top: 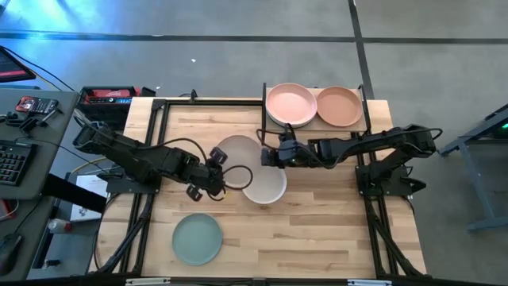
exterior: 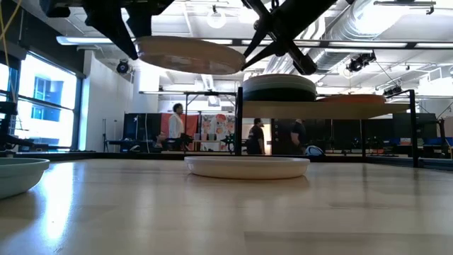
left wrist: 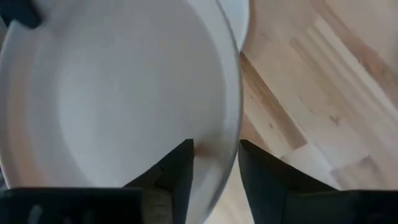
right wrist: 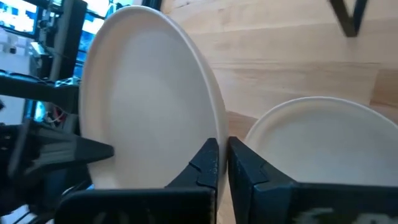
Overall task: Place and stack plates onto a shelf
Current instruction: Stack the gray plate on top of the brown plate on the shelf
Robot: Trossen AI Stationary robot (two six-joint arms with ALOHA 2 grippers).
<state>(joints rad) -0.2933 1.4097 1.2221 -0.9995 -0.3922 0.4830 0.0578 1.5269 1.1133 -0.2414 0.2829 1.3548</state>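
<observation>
Butcher-block tabletop (top: 317, 230) on a black frame fills the overhead view, with grey floor around it and a desk of tools at the left; at table level, several people stand in the workshop beyond. Above the middle of the table a cream plate (top: 236, 150) hangs in the air, with a gripper at either side: the left gripper (top: 217, 172) is opening at its near-left rim, fingers (left wrist: 177, 171) parted around the edge, while the right gripper (top: 270, 156) clamps the opposite rim, its fingers (right wrist: 205, 163) pressed nearly together on the thin lip. The low view shows this plate (exterior: 190, 54) slightly tilted and well clear of the wood. Just beside and below it a second cream plate (top: 265, 184) lies flat on the tabletop. A mint green plate (top: 197, 238) sits near the front left edge, well apart from the others. At the back right, the shelf (top: 367, 121) carries a pale pink plate (top: 290, 104) and a salmon plate (top: 339, 106) side by side, their rims touching or nearly so.
</observation>
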